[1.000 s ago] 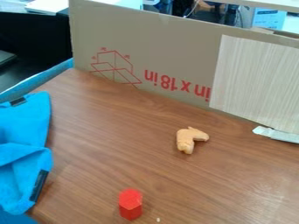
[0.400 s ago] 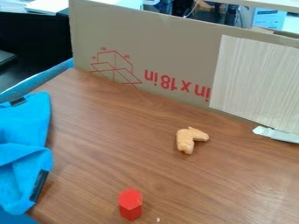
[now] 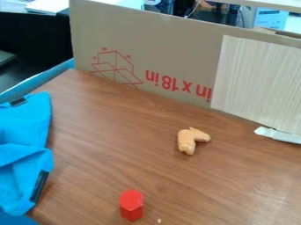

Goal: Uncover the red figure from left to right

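OK so biggest thing rn is the brown wood-grain desk (image 3: 117,154), running out to the bottom and right of the view. Next is a big tan cardboard sheet (image 3: 153,39) standing upright along the far edge, w/ red print on it (upside down lol) plus a red line drawing towards its left end. Then there's a pale, finely striped rectangular panel (image 3: 258,83), upright against the cardboard on the right side.

After that, a bright blue fabric cloth (image 3: 23,127) at the left of the view, folded and bunched by the desk's left edge, w/ a short black strip up top and a longer one near its lower right edge. Cloth's well apart from the red piece, so that one's fully uncovered.

Smaller stuff: a whitish flat strip (image 3: 279,135) near the bottom of the pale panel, on the right. Then a light orange-tan bent figure (image 3: 186,140) on the desk, right of center.

The task's thing, a red hexagonal block-like figure (image 3: 131,205), is upright on the desk near the bottom, left of center, nearer the camera than the tan one. Tiniest is a pale speck (image 3: 159,220) just beside it, to the right.

As for the claw, can't tell if it's wide, narrow or holding sth, tbh.
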